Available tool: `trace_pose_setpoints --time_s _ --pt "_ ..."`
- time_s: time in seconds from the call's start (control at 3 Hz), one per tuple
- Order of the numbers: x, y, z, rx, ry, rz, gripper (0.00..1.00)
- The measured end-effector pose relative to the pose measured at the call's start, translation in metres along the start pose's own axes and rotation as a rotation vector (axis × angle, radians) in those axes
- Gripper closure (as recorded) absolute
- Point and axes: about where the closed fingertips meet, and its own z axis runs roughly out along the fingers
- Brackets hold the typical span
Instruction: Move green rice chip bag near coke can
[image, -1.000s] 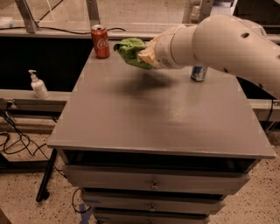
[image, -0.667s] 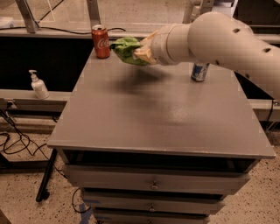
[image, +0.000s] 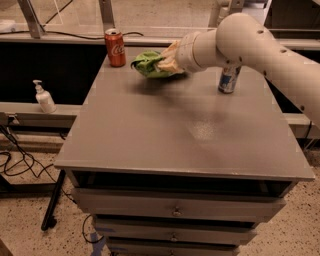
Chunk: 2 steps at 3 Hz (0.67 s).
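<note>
The green rice chip bag is a crumpled bright green pouch at the back of the grey cabinet top, low over the surface or touching it. My gripper reaches in from the right on a white arm and is shut on the bag's right side. The coke can, red with white script and a silver top, stands upright at the back left corner, a short gap left of the bag.
A slim silver-and-blue can stands at the back right, partly behind my arm. A white pump bottle sits on a ledge to the left. Cables lie on the floor at left. Drawers front the cabinet below.
The gripper has carried the bag a little lower toward the cabinet top beside the coke can. The arm has swung with it. Both cans stay put.
</note>
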Motion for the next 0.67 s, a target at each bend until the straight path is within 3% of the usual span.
trace_pose_setpoints --time_s 0.67 --pt "0.014 -0.003 0.052 -0.099 -0.013 -0.131 1.0"
